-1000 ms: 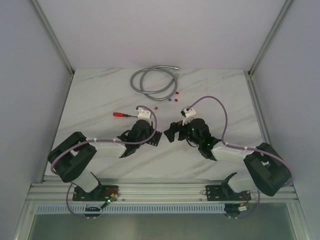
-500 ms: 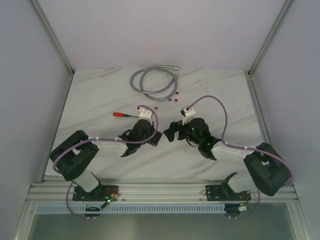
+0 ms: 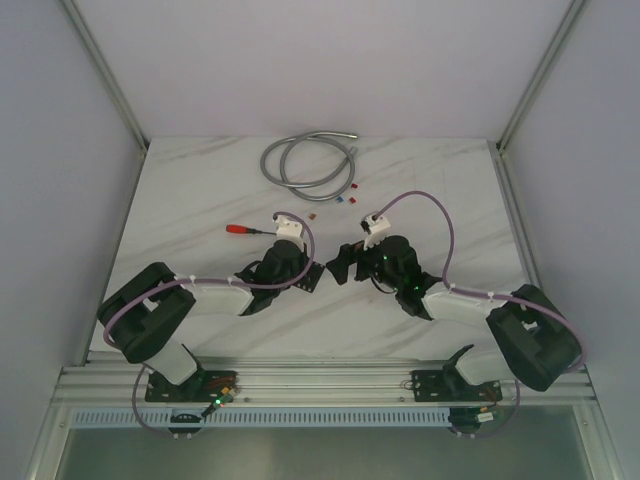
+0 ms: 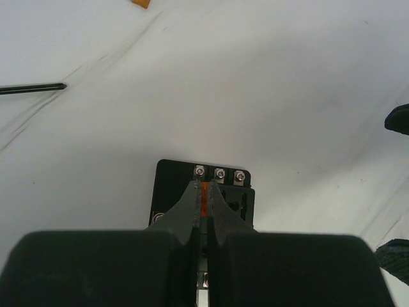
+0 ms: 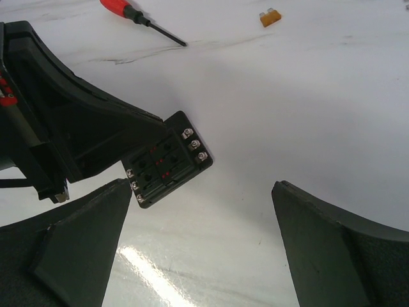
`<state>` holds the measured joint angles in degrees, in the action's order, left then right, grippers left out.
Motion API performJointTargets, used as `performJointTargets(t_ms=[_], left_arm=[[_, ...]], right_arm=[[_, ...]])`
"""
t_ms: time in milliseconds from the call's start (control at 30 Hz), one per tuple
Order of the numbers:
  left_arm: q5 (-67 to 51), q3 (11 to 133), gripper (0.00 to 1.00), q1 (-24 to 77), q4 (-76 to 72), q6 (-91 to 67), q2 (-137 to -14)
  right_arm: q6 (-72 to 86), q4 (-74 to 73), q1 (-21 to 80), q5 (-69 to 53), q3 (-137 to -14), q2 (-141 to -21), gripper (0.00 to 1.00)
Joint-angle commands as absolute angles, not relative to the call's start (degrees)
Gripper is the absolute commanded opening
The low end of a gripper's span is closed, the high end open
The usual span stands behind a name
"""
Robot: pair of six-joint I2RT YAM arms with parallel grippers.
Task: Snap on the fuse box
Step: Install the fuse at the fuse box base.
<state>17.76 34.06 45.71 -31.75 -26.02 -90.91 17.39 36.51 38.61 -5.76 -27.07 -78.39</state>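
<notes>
The fuse box [image 4: 171, 182] is a small black square block lying on the white marble table, with silver screws along its edges and tiny red fuses in its slots. It also shows in the right wrist view [image 5: 167, 167] and in the top view [image 3: 313, 280]. My left gripper [image 4: 206, 187] is directly over the box, shut on a small orange fuse [image 4: 205, 197] at one of the box's slots. My right gripper [image 5: 201, 184] is open and empty, just right of the box, in the top view [image 3: 340, 266].
A red-handled screwdriver [image 3: 240, 229] lies left of the left wrist and also shows in the right wrist view [image 5: 128, 11]. A coiled grey hose [image 3: 305, 160] lies at the back. A few loose coloured fuses [image 3: 345, 197] lie behind the grippers, one of them orange [image 5: 270, 17].
</notes>
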Motion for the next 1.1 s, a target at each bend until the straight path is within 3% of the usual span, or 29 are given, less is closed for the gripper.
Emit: performJointTargets(t_ms=[0, 1067], left_arm=[[17.3, 35.1, 0.00, 45.7, -32.0, -26.2, -91.5], [17.5, 37.7, 0.00, 45.2, -26.3, -24.2, -92.2]], right_arm=[[17.8, 37.7, 38.5, -6.4, -28.8, -78.7, 1.00], [17.6, 38.5, 38.4, -8.5, -28.7, -78.8, 1.00]])
